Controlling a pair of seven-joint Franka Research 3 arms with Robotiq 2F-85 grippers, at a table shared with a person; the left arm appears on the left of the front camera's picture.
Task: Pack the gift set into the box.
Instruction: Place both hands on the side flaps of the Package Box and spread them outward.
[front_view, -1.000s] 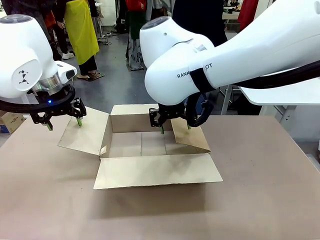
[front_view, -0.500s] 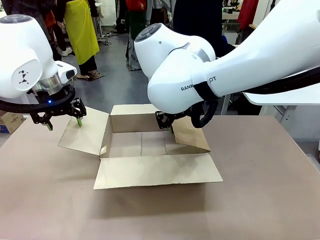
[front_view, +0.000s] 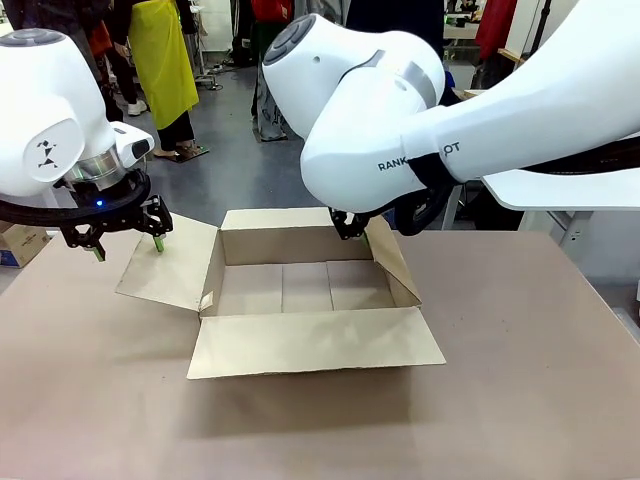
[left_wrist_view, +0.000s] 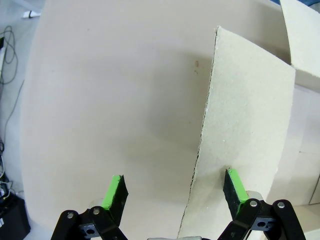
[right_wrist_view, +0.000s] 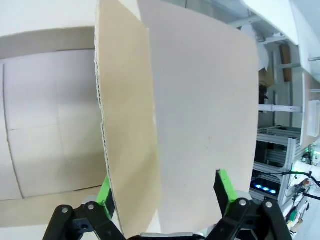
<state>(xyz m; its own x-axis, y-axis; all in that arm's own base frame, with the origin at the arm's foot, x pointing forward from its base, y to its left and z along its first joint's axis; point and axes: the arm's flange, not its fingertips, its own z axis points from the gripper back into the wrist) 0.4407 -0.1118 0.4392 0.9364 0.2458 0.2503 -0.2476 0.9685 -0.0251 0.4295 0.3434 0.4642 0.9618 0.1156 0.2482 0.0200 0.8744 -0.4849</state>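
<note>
The box (front_view: 290, 247) stands open in the middle of the table, three of its flaps spread and its inside bare. My left gripper (front_view: 128, 248) hangs open over the outer edge of the left flap (front_view: 170, 262); in the left wrist view the gripper (left_wrist_view: 173, 180) straddles that flap's (left_wrist_view: 245, 125) edge without clamping it. My right gripper (front_view: 352, 232) is at the top of the right flap (front_view: 392, 265), mostly hidden by the arm. In the right wrist view its fingers stand open (right_wrist_view: 163, 184) on either side of the raised flap (right_wrist_view: 200, 100). The gift set is out of view.
The brown table (front_view: 520, 380) has free room in front of and to the right of the box. A small cardboard box (front_view: 20, 243) sits off the table at far left. People stand in the aisle behind. A white surface (front_view: 560, 190) lies past the right arm.
The right arm rose and swung right, and the right flap went from leaning in over the box to standing nearly upright. The left arm has not moved.
</note>
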